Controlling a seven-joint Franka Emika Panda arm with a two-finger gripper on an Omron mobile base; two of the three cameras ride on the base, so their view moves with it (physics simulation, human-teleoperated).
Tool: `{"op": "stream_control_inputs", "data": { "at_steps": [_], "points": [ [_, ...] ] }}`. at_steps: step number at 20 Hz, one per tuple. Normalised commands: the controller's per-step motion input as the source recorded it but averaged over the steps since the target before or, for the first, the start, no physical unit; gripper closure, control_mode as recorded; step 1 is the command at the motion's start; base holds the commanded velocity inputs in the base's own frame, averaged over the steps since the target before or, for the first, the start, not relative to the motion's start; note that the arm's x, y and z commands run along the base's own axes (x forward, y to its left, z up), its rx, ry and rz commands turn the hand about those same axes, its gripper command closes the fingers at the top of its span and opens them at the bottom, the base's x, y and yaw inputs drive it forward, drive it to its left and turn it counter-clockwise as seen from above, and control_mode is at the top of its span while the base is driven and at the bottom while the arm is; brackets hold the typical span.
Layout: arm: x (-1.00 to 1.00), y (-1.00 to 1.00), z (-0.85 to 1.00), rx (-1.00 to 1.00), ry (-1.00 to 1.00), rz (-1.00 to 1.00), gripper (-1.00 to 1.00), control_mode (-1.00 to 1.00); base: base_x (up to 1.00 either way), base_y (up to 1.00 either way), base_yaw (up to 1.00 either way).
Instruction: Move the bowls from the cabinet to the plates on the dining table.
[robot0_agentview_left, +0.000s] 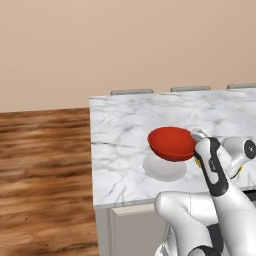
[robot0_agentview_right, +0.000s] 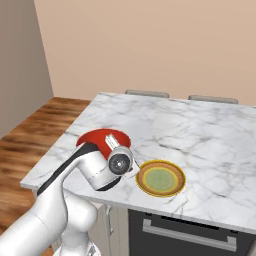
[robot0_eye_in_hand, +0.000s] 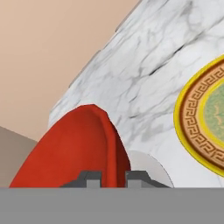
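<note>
The red bowl (robot0_agentview_left: 171, 143) hangs tilted just above the white-grey plate (robot0_agentview_left: 162, 167) near the front left of the marble dining table (robot0_agentview_left: 125, 125). My gripper (robot0_eye_in_hand: 113, 178) is shut on the red bowl (robot0_eye_in_hand: 74, 148), its rim pinched between the two fingertips. In the hand view the white-grey plate (robot0_eye_in_hand: 154, 168) peeks out beneath the bowl, and the yellow-gold plate (robot0_eye_in_hand: 205, 127) lies bare to its right. From the right base view, the red bowl (robot0_agentview_right: 100, 138) is partly hidden behind my wrist, with the yellow-gold plate (robot0_agentview_right: 160, 178) beside it. The cabinet is in view under the tabletop.
Grey chair backs (robot0_agentview_left: 132, 91) (robot0_agentview_right: 146, 93) line the table's far edge. Wood floor (robot0_agentview_left: 45, 165) lies to the left of the table. A dark panel with a bar handle (robot0_agentview_right: 190, 231) sits under the table's front edge.
</note>
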Motion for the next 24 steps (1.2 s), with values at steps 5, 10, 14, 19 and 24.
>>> {"op": "stream_control_inputs", "data": {
  "at_steps": [5, 10, 14, 19, 24],
  "points": [
    [0.15, 0.01, -0.24, -0.04, -0.04, 0.00, 1.00, -1.00, 0.00, 0.00, 0.00],
    [0.13, 0.00, -0.34, -0.06, -0.10, 0.00, 1.00, -1.00, 0.00, 0.00, 0.00],
    [0.10, 0.00, -0.36, -0.02, -0.05, 0.00, 1.00, -1.00, 0.00, 0.00, 0.00],
    [0.12, 0.13, -0.36, 0.00, -0.01, 0.00, 1.00, -1.00, 0.00, 0.00, 0.00],
    [0.23, 0.25, -0.39, 0.00, 0.01, 0.00, 1.00, -1.00, 0.00, 0.00, 0.00]
  ]
}}
